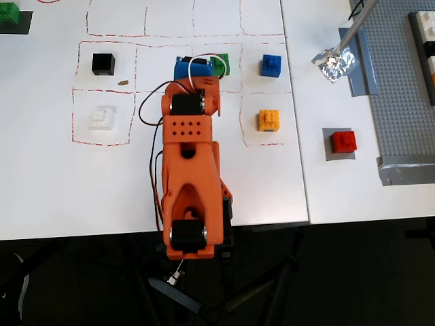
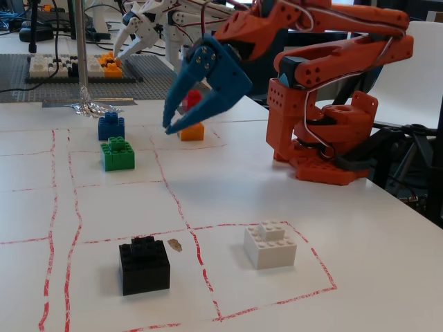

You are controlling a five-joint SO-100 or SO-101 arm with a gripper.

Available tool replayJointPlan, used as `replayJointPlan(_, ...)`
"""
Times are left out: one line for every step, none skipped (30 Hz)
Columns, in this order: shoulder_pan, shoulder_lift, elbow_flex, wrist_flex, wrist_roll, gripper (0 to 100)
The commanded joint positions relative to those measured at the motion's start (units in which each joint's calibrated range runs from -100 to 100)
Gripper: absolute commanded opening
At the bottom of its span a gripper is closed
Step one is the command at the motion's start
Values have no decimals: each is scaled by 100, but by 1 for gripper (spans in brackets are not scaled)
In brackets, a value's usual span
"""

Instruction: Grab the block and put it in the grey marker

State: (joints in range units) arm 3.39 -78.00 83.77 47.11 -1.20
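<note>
Red block point(image 1: 343, 141) sits on the grey marker point(image 1: 328, 154), at three o'clock from my arm in the overhead view. My blue gripper point(image 2: 168, 126) hangs spread wide and empty, well apart from it, above the green brick point(image 2: 117, 153).

The arm point(image 1: 190, 183) is orange with black servo housings; its gripper point(image 2: 173, 123) is blue. The block point(image 1: 343, 141) is red, on the dark grey marker point(image 1: 327, 155). Other bricks: green point(image 2: 117, 153), blue point(image 1: 271, 65), orange-yellow point(image 1: 269, 120), black point(image 1: 103, 64), white point(image 1: 102, 117). The surface point(image 1: 54, 183) is white with red dashed grid lines point(image 1: 75, 92).
</note>
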Motion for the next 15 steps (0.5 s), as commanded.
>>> replayJointPlan(-352,-675,308,-164,-78,0)
replayJointPlan(-396,-830,490,-164,-83,0)
replayJointPlan(-414,-985,671,-164,-78,0)
replayJointPlan(-423,-1106,825,-164,-63,0)
replayJointPlan(-423,-1227,943,-115,-49,0)
replayJointPlan(-432,-1339,1070,-74,-24,0)
replayJointPlan(-432,-1459,1179,-49,-5,0)
replayJointPlan(-414,-1588,1288,-17,10,0)
replayJointPlan(-405,-1700,1378,32,39,0)
replayJointPlan(-396,-1787,1451,89,59,0)
replayJointPlan(-379,-1856,1514,130,78,0)
replayJointPlan(-352,-1925,1569,163,78,0)
replayJointPlan(-335,-2002,1587,196,73,0)
replayJointPlan(-335,-2054,1596,236,78,0)
replayJointPlan(-352,-2080,1596,277,83,0)
